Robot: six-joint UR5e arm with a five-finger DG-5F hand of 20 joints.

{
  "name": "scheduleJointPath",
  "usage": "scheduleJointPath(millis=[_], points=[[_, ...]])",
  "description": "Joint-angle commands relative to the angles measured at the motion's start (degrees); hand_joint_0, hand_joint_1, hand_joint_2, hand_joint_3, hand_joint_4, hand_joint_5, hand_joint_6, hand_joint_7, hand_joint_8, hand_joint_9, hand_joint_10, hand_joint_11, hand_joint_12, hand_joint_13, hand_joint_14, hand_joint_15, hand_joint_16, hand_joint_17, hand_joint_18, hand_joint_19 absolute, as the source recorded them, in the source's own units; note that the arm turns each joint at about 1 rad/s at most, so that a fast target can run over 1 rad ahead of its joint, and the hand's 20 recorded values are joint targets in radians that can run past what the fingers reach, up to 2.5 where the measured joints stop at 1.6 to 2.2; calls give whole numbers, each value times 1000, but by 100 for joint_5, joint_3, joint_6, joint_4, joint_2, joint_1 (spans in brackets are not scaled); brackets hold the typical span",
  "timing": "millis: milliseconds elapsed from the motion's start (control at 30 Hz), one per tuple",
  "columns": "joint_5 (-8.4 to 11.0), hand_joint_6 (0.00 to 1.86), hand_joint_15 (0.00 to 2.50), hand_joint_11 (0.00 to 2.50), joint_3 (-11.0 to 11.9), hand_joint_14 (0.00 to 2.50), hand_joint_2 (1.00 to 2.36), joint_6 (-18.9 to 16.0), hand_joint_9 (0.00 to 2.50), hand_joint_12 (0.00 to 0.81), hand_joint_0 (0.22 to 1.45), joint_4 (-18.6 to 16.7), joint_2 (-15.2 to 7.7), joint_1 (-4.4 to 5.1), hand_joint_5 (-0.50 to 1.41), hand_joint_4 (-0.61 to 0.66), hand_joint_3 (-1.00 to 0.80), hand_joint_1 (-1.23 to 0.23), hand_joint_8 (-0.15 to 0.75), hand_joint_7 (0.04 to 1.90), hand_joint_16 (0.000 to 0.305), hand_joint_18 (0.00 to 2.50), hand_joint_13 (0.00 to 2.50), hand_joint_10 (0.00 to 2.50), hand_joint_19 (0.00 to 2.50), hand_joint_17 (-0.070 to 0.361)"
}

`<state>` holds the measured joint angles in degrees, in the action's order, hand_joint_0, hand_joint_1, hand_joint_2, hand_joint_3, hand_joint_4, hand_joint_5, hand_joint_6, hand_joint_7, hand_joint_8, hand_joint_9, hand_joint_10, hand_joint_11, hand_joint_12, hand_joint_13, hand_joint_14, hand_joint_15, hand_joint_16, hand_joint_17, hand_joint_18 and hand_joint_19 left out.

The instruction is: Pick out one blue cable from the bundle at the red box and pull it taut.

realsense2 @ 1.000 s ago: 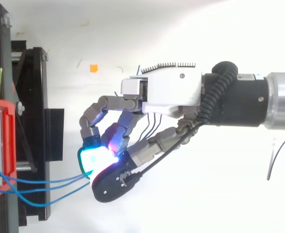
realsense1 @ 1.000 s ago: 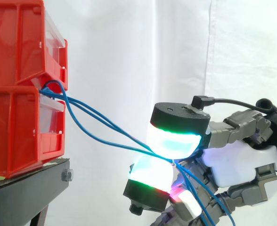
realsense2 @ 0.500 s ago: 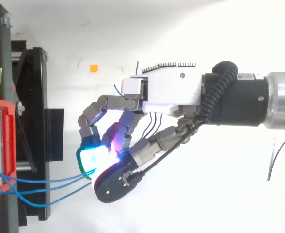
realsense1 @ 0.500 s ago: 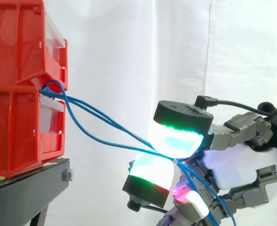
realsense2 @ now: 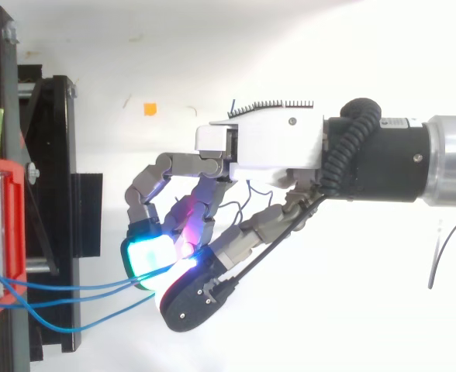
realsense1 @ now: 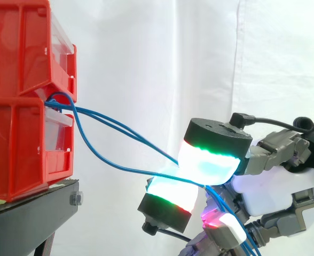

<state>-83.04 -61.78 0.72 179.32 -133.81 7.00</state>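
At the red box (realsense1: 23,138), left on the black stand (realsense1: 34,213), 3 strands of blue cable (realsense1: 114,124) leave the gap between the stacked bins and run right and down to the hand (realsense2: 259,147)

Step, my reading: the pick is made and the pull is not under way. 2 upper strands run fairly straight; the lower 1 bows well down, so not yet taut

Fingers (realsense1: 213,160): curled, glowing pads closed against each other and clamped on the cable where the strands meet. Cannot tell whether 1 strand or more sits in the pinch. Loose blue lengths hang below the palm

Pose: arm enters level from the right. The hand sits well clear of the box and lower than the cable's exit, with the pads towards the box

Next move, by judgement: draw the hand straight away from the box with the pinch held firm. Watch for slip between the pads, and for extra strands coming along
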Motion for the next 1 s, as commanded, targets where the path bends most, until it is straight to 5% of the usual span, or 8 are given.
scheduleJointPath(millis=[0, 533, 967], points=[[-1, 914, 245, 591, -1, 9, 1000, -2, 1303, 142, 676, 7, 4, 3, -89, -209, -489, -879, 268, 1067, 25, 693, 716, 23, 348, 56], [-1, 939, 240, 590, -1, 9, 1000, -55, 1194, 164, 801, -2, 4, -6, -126, -313, -500, -964, 240, 1181, 28, 733, 694, 20, 300, 62], [-1, 948, 253, 573, 8, 9, 1000, -99, 1057, 186, 795, -2, -5, -6, -167, -227, -500, -958, 236, 1096, 30, 689, 650, 21, 300, 68]])
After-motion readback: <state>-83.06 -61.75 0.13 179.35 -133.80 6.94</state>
